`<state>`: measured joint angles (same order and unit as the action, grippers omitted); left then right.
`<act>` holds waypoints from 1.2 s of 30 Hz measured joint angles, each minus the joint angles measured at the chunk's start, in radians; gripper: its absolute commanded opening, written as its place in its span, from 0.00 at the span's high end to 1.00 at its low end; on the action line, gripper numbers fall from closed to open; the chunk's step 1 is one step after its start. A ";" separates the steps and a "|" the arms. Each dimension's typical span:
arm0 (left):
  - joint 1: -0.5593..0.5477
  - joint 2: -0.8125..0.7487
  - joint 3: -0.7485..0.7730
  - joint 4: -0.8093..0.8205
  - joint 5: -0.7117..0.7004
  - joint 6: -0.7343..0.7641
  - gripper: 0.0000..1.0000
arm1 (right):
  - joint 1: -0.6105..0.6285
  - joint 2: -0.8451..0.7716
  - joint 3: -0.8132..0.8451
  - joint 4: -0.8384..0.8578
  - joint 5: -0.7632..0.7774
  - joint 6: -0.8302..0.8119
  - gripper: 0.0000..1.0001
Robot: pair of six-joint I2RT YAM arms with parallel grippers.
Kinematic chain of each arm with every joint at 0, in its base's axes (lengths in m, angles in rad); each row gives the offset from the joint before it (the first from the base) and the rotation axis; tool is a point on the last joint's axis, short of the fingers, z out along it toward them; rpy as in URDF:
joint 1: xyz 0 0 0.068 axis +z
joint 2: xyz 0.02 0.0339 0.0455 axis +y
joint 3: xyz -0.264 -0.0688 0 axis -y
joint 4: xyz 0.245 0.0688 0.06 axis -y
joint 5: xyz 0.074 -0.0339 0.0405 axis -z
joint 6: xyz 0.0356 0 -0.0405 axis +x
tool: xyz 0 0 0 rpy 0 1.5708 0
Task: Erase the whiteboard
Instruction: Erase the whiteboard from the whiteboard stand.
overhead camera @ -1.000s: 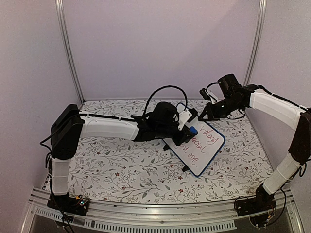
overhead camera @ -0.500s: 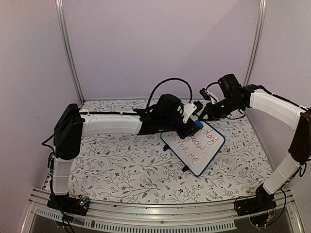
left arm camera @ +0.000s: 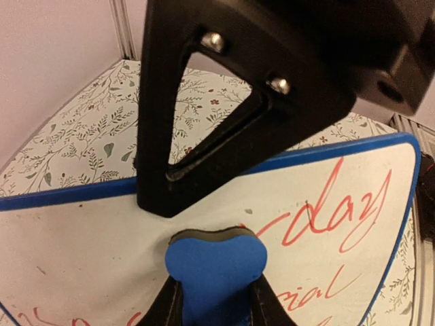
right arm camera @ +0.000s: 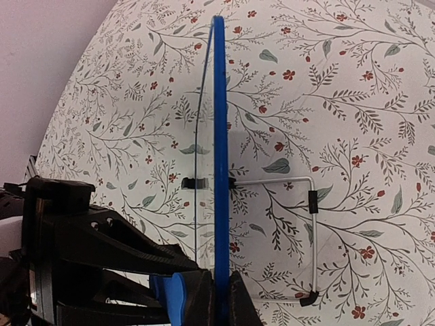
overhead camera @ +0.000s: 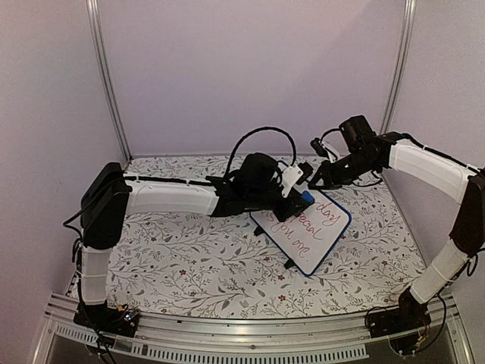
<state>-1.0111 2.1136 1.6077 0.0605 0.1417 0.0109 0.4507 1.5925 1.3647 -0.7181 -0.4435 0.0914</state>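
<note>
Stretches across the counter (overhead camera: pixel 189 265) with the left hand (overhead camera: pixel 298 191) clamped on a blue eraser (overhead camera: pixel 305 198) pressed to the top of the whiteboard (overhead camera: pixel 307 231), propped tilted right of centre, and pinches the board's far frame edge in the right hand (overhead camera: pixel 314 180), having drawn the eraser slightly back leftward within the last half second.

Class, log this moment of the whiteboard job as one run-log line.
left tool: shut on blue eraser, against whiteboard face | right tool: shut on whiteboard frame | red writing: present
</note>
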 measured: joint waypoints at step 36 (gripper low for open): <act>-0.013 -0.027 -0.082 0.037 0.000 -0.005 1.00 | 0.003 0.000 -0.003 0.011 -0.016 -0.006 1.00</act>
<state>-1.0245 2.0865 1.5253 0.0978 0.1421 0.0063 0.4538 1.5925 1.3617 -0.7071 -0.4599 0.0849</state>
